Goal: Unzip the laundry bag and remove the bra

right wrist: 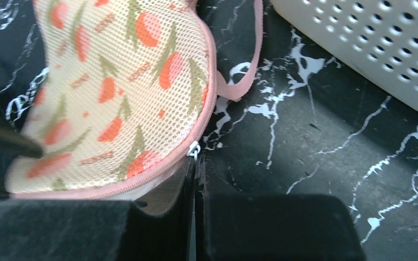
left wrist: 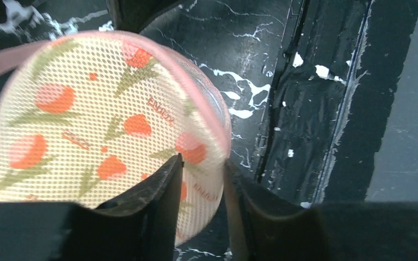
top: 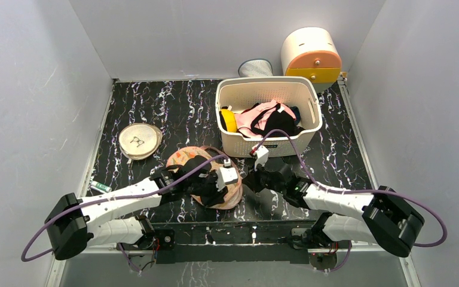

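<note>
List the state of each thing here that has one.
laundry bag: on the table, its edge raised at the grippers, zipped along the edge that shows
left gripper: open, jaws astride the bag's rim
right gripper: shut, tips at the zipper pull
basket: upright, open-topped, holding garments
round cream pouch: lying flat, apart from the bag

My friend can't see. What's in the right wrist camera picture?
The right gripper, shut, pinches the small zipper pull at the pink edge of the laundry bag, a mesh pouch with orange flowers. The bag lies on a black marbled table, with a white holed basket at the top right.
</note>
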Available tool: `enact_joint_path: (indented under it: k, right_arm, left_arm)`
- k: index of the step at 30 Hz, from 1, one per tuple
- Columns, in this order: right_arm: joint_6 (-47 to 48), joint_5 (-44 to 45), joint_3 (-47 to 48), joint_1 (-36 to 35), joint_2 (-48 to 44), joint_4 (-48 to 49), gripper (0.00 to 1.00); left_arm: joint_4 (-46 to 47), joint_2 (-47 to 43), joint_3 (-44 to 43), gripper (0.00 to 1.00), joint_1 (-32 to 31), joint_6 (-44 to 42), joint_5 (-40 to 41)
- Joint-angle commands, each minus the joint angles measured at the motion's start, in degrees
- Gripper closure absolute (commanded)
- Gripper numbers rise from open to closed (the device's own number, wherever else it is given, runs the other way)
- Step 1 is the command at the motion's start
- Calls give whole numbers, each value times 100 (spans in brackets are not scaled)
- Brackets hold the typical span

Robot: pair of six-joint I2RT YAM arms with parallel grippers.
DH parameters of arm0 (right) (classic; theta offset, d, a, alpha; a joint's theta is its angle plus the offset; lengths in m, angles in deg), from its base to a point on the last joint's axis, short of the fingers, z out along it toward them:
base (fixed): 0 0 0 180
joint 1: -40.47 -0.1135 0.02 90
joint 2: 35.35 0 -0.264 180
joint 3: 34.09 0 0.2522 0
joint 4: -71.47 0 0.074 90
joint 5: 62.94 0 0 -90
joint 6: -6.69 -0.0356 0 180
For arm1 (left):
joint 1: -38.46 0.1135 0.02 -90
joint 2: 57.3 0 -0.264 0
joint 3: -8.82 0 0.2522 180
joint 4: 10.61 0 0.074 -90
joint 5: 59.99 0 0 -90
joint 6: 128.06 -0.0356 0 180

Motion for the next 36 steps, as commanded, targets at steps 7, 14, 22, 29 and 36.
enact_joint_path:
  k: [7, 14, 22, 29, 36]
  right_arm:
    - [-274, -636, -51, -393, -460, 654, 100]
    - [-469, -668, 28, -541, -364, 870, 100]
    - [-533, -621, 103, -660, -331, 876, 100]
    - [-632, -493, 129, -688, -241, 902, 100]
    - [-951, -49, 150, -683, -37, 894, 100]
  left_arm:
    - [1604, -577, 542, 44, -32, 1976, 166]
    - [1639, -355, 398, 36, -25, 2396, 829]
    - [967, -68, 174, 45, -54, 2117, 1212]
    - [273, 149, -130, 72, -51, 1540, 1163]
    - [-609, -103, -487, 97, -55, 311, 903]
